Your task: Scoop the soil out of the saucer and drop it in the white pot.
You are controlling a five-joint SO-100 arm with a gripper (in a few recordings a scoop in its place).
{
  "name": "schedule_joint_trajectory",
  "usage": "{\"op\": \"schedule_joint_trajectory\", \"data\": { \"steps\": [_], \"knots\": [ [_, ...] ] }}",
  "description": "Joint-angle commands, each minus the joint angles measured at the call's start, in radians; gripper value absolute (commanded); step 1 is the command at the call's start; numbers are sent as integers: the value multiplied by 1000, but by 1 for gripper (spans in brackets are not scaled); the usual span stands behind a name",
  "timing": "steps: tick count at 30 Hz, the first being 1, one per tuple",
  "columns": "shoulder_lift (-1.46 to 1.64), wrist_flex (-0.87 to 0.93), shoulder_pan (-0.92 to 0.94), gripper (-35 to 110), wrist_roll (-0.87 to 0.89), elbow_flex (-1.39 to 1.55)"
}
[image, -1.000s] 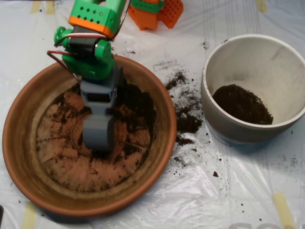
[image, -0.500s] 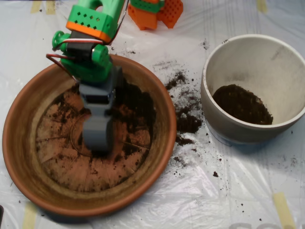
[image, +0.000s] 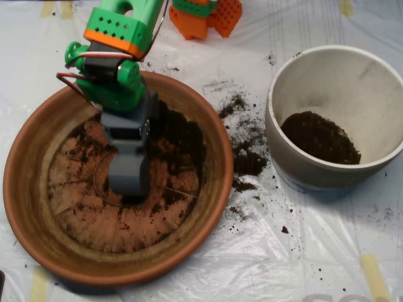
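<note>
A grey scoop [image: 129, 179] on a green-and-orange arm [image: 116, 56] sits low over the middle of the terracotta saucer [image: 25, 189], its tip at the dish's floor, in what looks like the gathering step of the job. The two shells are wide open, though whether they hold any soil cannot be told. What is left of the soil [image: 182, 141] in the saucer lies mostly as a dark band along the inner right side, just beside the scoop, with thin crumbs across the floor. A mound of soil already lies in the white pot [image: 283, 145], which stands to the right, apart from the saucer. Spilled soil [image: 247, 160] dots the plastic sheet [image: 283, 264] between them. The next move likely calls for a bite at the dark band, then a level carry rightward, clearing both rims.
</note>
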Motion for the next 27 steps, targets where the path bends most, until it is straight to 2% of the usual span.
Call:
{"op": "schedule_joint_trajectory", "data": {
  "steps": [1,15,22,27],
  "knots": [
    [12,31,9,27,-17,0],
    [221,-83,35,15,-48,221],
    [318,-109,-51,12,-38,348],
    [262,-52,-135,0,-14,298]
  ]
}}
